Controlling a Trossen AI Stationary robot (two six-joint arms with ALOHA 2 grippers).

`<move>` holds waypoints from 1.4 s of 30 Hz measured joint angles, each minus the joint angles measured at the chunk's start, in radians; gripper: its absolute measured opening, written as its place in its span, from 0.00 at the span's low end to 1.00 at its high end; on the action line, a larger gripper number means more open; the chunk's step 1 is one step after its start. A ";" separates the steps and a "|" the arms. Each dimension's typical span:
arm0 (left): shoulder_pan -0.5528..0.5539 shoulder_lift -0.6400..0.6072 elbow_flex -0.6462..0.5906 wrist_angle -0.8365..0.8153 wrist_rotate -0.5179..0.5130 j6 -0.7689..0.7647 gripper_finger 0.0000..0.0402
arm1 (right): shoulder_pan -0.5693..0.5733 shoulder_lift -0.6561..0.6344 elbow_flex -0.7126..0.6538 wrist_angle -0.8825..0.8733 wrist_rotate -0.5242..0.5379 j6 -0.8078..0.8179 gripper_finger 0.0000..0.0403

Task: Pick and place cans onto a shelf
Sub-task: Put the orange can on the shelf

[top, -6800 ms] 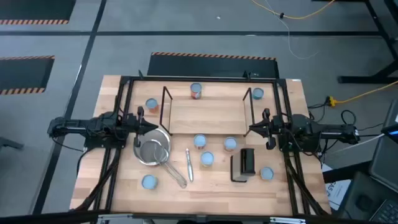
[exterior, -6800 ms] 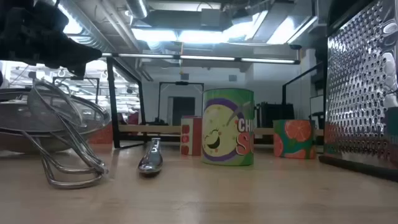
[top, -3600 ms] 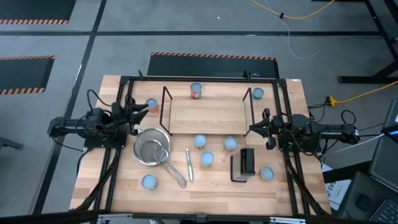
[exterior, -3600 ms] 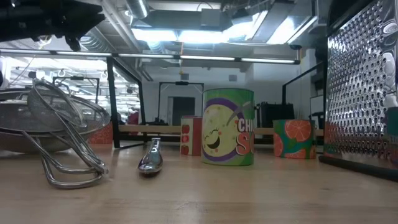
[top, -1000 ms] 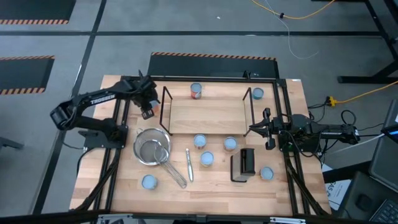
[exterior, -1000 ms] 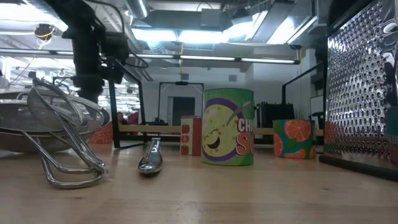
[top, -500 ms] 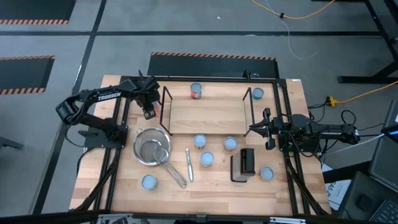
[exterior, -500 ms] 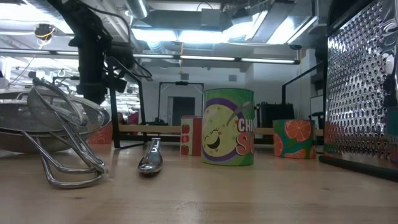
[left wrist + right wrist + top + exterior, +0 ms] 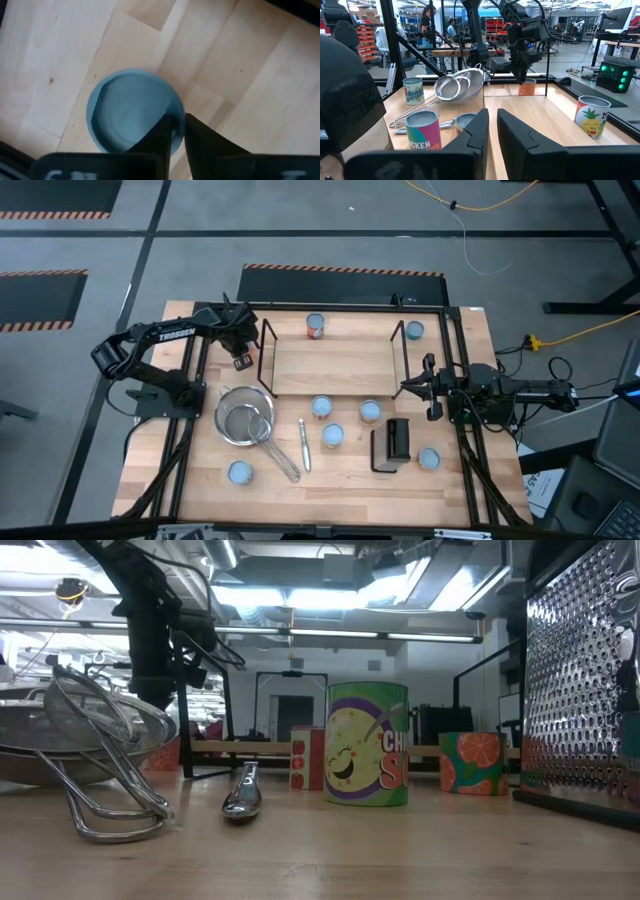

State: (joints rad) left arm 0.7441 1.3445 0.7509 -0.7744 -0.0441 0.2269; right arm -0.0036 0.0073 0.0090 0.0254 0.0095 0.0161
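My left gripper (image 9: 242, 361) hangs over the far left of the table, fingers pointing down and nearly shut, right above a can with a pale blue top (image 9: 125, 110). That can has an orange side label in the right wrist view (image 9: 526, 89) and stands just left of the shelf (image 9: 330, 365). The shelf is a light-wood board with black wire frames at its short ends. Several more cans stand upright on the tabletop (image 9: 321, 407) (image 9: 370, 411) (image 9: 332, 435). My right gripper (image 9: 405, 388) waits shut at the shelf's right end. My left gripper comes at the can from above, its fingertips (image 9: 172, 131) astride the can's rim, closing on it. I cannot tell whether they touch it. The can stands upright on the table.
A metal mesh strainer (image 9: 247, 423) and a spoon (image 9: 304, 445) lie near the left front. A black grater box (image 9: 393, 442) stands right of centre. Cans also stand behind the shelf (image 9: 315, 325) (image 9: 414, 330) and near the front (image 9: 239, 472) (image 9: 428, 459).
My left gripper has moved toward the table's far side and down, to the far-left can with its fingers pointing down. The can has not moved.
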 joint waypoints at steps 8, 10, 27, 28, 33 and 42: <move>0.000 -0.028 -0.005 -0.012 -0.031 -0.073 0.02 | 0.000 0.000 0.000 0.000 0.000 0.000 0.11; 0.000 -0.053 -0.006 -0.022 -0.032 -0.094 0.02 | 0.000 0.000 0.000 0.000 -0.001 0.000 0.11; 0.000 -0.321 0.146 -0.189 -0.112 -0.268 0.02 | 0.000 0.000 0.000 0.000 -0.002 0.000 0.11; 0.000 -0.330 0.173 -0.202 -0.119 -0.278 0.02 | 0.000 0.000 0.000 0.000 -0.002 0.000 0.11; 0.000 -0.357 0.318 -0.240 -0.127 -0.325 0.02 | 0.000 0.000 0.000 0.000 -0.002 0.000 0.11; -0.054 -0.357 0.510 -0.203 -0.095 -0.360 0.02 | 0.000 0.000 0.000 0.000 -0.002 0.000 0.11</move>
State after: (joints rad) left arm 0.6899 0.9871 1.2613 -0.9778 -0.1394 -0.1333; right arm -0.0036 0.0073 0.0090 0.0254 0.0071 0.0162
